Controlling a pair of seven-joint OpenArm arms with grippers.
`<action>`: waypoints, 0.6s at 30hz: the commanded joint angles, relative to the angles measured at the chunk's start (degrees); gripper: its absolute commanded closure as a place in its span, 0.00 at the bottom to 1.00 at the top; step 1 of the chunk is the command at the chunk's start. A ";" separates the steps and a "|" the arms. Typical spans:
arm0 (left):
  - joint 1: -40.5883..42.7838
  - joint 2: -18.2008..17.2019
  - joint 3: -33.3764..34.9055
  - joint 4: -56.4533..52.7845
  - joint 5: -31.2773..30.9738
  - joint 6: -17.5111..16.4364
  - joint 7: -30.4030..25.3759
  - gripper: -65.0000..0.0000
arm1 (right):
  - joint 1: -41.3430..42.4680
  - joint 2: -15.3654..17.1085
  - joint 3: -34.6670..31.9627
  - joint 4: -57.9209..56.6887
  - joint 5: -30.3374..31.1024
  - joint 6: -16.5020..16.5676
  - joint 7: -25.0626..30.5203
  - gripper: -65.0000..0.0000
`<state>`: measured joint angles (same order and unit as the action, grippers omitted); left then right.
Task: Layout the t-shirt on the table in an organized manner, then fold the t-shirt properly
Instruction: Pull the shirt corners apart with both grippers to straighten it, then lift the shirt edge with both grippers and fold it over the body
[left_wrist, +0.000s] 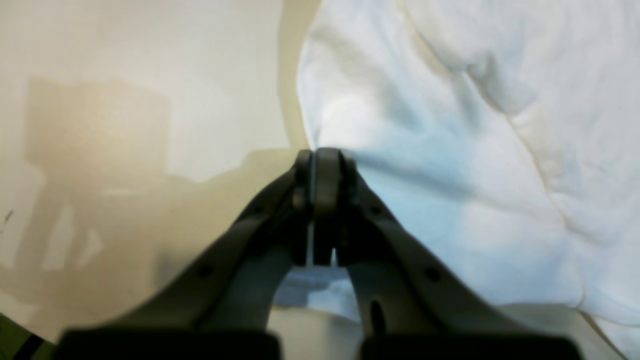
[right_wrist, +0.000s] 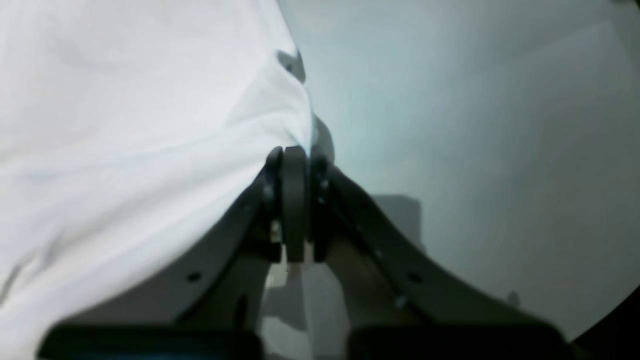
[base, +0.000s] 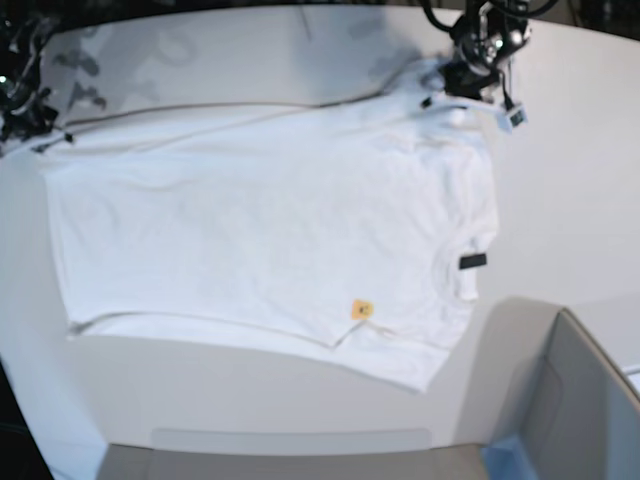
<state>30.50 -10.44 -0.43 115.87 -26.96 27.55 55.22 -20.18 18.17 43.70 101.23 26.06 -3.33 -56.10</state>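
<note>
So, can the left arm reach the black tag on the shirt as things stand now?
Probably yes, but not at once. The left tool is shut on the t-shirt at its far corner, so it must let go first. The black tag lies uncovered on the same side, with nothing between them.

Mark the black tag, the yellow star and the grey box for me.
Tag (base: 473, 261), base view, middle of the black strip at the collar.
Star (base: 362, 309), base view, centre of the yellow patch.
Box (base: 580, 400), base view, its grey side wall.

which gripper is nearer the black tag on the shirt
Left. The left gripper pinches the t-shirt at the edge above the black tag; the right gripper holds the far opposite corner.
</note>
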 joint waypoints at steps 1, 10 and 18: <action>1.02 0.11 -0.67 1.00 0.89 0.10 -0.85 1.00 | 0.54 1.91 0.38 0.62 -0.17 -0.05 1.37 1.00; 1.02 1.34 -0.76 1.36 0.89 0.10 -1.11 1.00 | 0.62 2.62 0.38 0.62 6.07 -0.05 1.37 1.00; -1.18 2.13 -0.67 1.44 0.10 0.10 -2.61 1.00 | 2.12 2.44 0.12 -2.29 6.16 -0.05 6.65 1.00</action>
<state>29.15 -8.10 -0.93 116.29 -27.14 27.62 53.58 -18.17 19.44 43.33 98.19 32.60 -3.36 -50.81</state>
